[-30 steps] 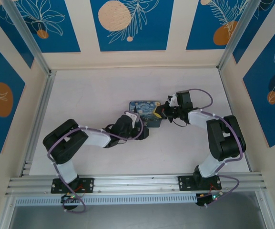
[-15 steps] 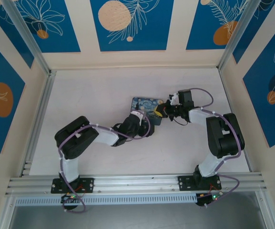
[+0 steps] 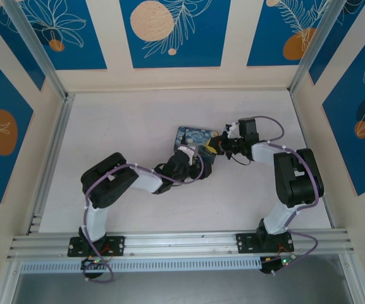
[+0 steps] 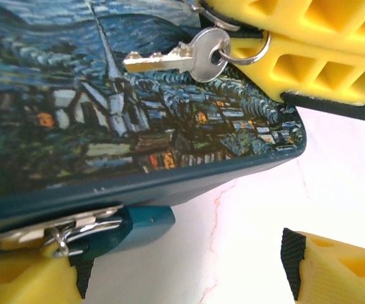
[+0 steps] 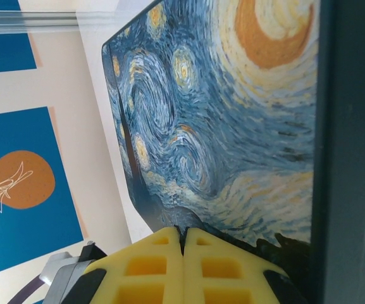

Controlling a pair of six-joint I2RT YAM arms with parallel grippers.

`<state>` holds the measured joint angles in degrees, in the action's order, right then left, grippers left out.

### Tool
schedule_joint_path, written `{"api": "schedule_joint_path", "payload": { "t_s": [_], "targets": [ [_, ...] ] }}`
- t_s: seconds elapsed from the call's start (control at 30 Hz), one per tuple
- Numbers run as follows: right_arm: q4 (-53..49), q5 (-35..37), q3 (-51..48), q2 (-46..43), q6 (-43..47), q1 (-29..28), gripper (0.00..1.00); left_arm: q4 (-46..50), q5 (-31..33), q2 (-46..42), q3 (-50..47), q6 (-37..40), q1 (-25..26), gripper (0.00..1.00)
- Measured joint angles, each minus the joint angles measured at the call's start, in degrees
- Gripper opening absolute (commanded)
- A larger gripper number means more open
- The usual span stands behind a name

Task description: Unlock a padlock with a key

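On the pale table [image 3: 125,126], my left arm [image 3: 131,180] lies low. It bends at the elbow and stretches from its base toward the middle. My left gripper [image 4: 182,266] sits at the near side of the painted tin [image 4: 74,114]. Its yellow fingers [image 4: 337,269] are spread wide apart, with bare table between them. The padlock [image 4: 141,221] hangs from the latch on the tin's side wall, right against my finger at the left of the wrist view. It is not pinched.

My right arm [image 3: 299,180] stands up, folds at the elbow and reaches left to the tin's right corner. My right gripper [image 5: 183,244] has its fingers pressed together on the small ring of the key [image 4: 169,58]. The key sticks out flat over the tin's lid, near the corner.

Around the table stand cream walls [image 3: 233,76] with blue panels [image 3: 169,31], orange circles and white leaves. A metal rail [image 3: 182,242] runs along the near edge, where my bases are bolted.
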<state>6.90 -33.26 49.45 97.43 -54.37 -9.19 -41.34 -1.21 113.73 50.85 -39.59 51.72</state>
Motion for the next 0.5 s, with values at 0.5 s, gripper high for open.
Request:
{"api": "schedule_joint_path", "payload": {
  "t_s": [0.5],
  "targets": [
    [0.02, -0.66, -0.07, 0.04, 0.20, 1.42, 0.00, -15.69, 0.24, 4.04, -2.58, -12.98, -0.59, 0.74]
  ]
}}
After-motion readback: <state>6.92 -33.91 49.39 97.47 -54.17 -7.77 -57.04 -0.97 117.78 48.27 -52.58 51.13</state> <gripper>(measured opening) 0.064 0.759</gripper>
